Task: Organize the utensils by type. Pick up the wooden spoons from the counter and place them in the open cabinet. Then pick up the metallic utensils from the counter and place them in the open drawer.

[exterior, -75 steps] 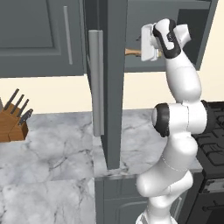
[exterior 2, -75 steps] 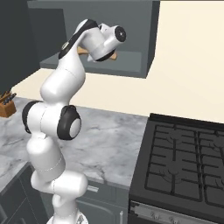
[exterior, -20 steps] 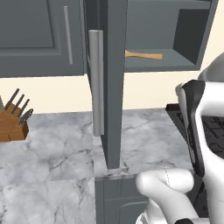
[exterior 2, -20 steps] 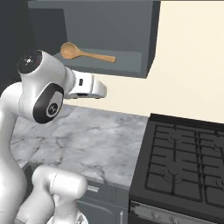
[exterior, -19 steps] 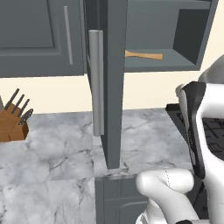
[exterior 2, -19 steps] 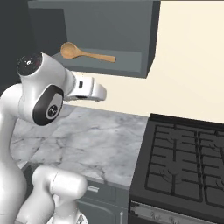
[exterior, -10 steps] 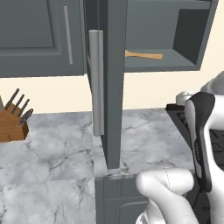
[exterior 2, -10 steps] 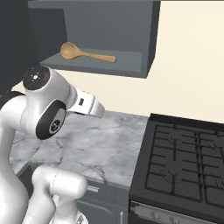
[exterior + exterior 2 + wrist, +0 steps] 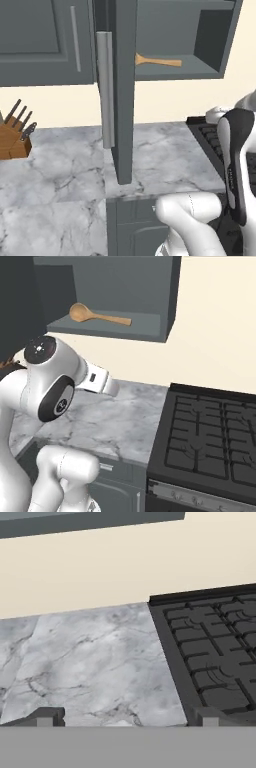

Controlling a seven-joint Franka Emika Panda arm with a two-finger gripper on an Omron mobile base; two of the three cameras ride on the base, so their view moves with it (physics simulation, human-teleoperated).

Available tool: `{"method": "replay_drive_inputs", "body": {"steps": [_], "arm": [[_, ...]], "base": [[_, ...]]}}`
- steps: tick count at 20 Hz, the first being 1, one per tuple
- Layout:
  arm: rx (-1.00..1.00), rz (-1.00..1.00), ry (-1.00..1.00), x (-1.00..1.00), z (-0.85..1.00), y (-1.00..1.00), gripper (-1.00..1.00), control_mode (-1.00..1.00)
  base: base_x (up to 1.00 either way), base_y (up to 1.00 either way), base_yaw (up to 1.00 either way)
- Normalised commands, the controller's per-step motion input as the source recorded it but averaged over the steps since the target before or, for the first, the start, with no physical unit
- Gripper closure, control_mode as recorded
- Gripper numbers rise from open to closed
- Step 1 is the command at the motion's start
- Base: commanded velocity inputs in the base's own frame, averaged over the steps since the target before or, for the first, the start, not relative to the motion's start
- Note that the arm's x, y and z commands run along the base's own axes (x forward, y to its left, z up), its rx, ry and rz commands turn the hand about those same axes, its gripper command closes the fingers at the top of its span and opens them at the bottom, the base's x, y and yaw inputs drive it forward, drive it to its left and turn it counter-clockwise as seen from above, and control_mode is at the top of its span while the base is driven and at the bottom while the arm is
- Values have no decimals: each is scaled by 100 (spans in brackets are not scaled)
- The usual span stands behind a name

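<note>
Wooden spoon (image 9: 97,316) lies flat on the open cabinet (image 9: 127,326) shelf, long axis parallel to the shelf's front edge, bowl left, handle right. Gripper (image 9: 125,717) jaws spread wide, holding nothing, above bare counter (image 9: 95,662). Stove (image 9: 215,662) edge borders the counter on the right; open cabinet door (image 9: 122,90) projects forward on the left.

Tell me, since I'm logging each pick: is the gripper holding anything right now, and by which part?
Nothing is held. The gripper is open over the counter, its fingertips wide apart. One wooden spoon lies in the cabinet.
</note>
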Motion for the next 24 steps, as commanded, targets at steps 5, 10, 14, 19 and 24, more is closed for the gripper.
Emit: {"method": "replay_drive_inputs", "body": {"steps": [5, 10, 14, 19, 24], "arm": [[0, 0, 0, 0, 0, 0, -100, 100], [0, 0, 0, 0, 0, 0, -100, 100], [0, 0, 0, 0, 0, 0, -100, 100], [0, 0, 0, 0, 0, 0, -100, 100], [0, 0, 0, 0, 0, 0, -100, 100]], "base": [[-81, -59, -12], [-86, -46, 21], [-77, -16, 82], [-31, -1, 100], [-40, 12, 97]]}}
